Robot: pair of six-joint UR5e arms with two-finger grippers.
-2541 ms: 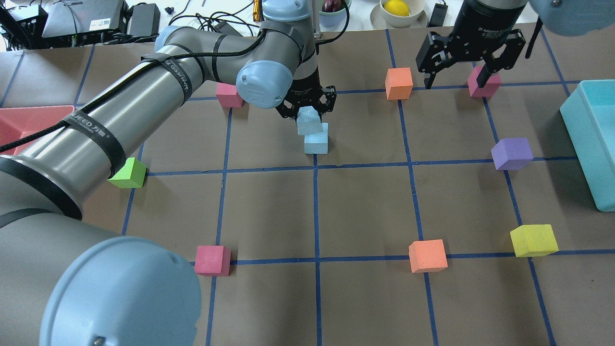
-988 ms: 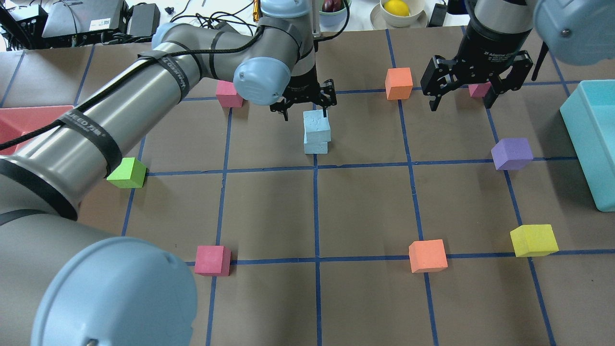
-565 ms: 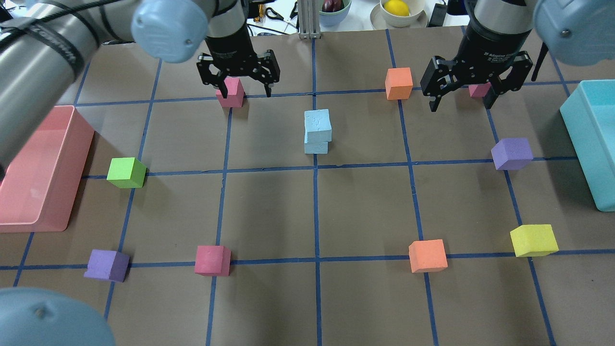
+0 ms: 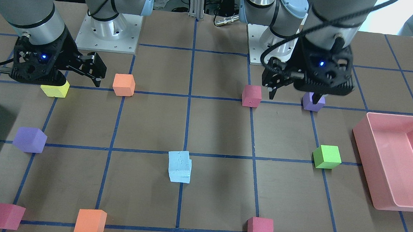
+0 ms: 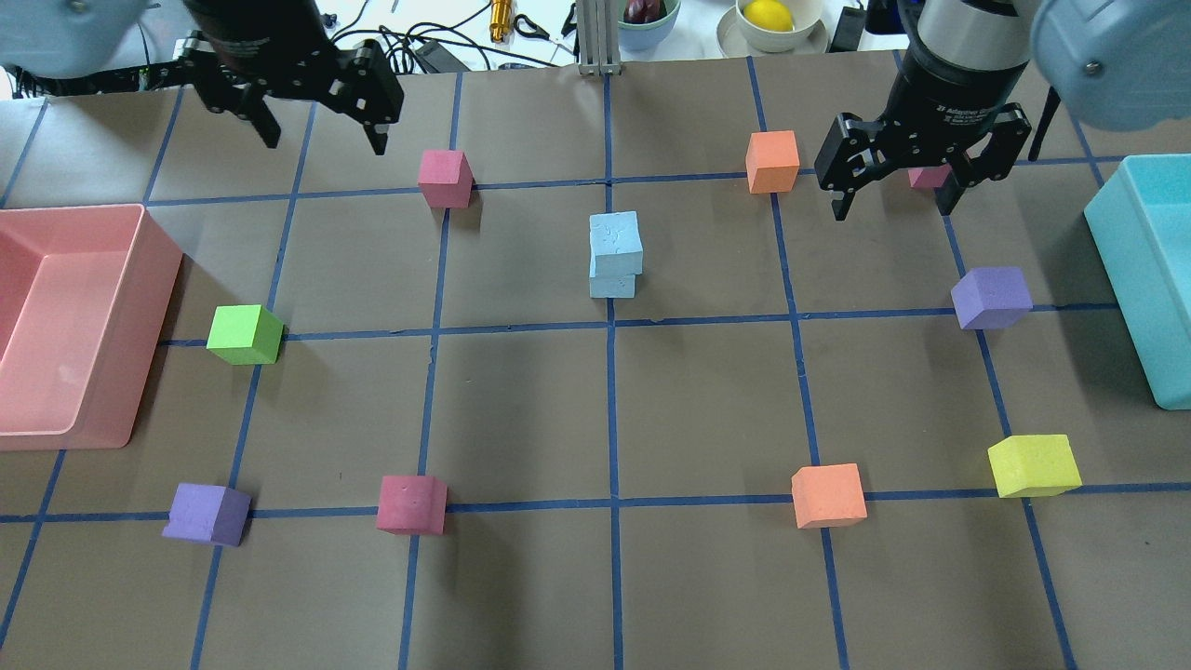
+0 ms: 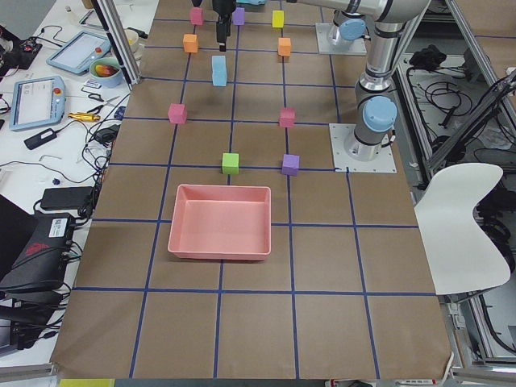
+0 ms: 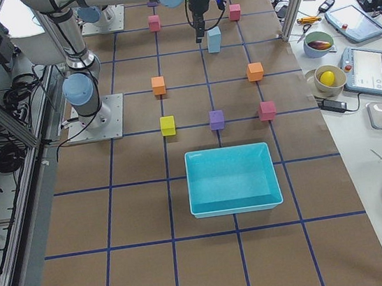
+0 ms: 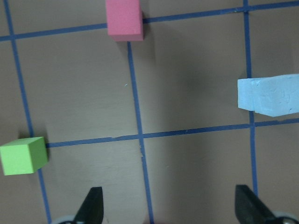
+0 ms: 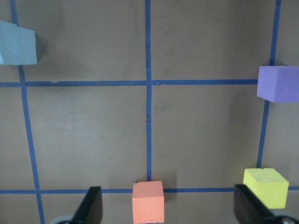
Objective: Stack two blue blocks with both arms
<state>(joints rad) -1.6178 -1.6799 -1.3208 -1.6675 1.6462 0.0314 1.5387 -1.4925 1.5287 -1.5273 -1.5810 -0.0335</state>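
The two blue blocks stand stacked near the table's middle. The upper block sits a little askew on the lower block. The stack also shows in the front view, at the right edge of the left wrist view and at the top left of the right wrist view. My left gripper is open and empty, raised at the far left, well apart from the stack. My right gripper is open and empty, raised on the right.
A pink bin lies at the left edge and a teal bin at the right edge. Loose cubes lie around: pink, orange, purple, yellow, orange, pink, purple, green.
My left gripper let go of the upper blue block on the lower one, opened, and drew back to the far left. The right gripper shifted slightly and then stayed still.
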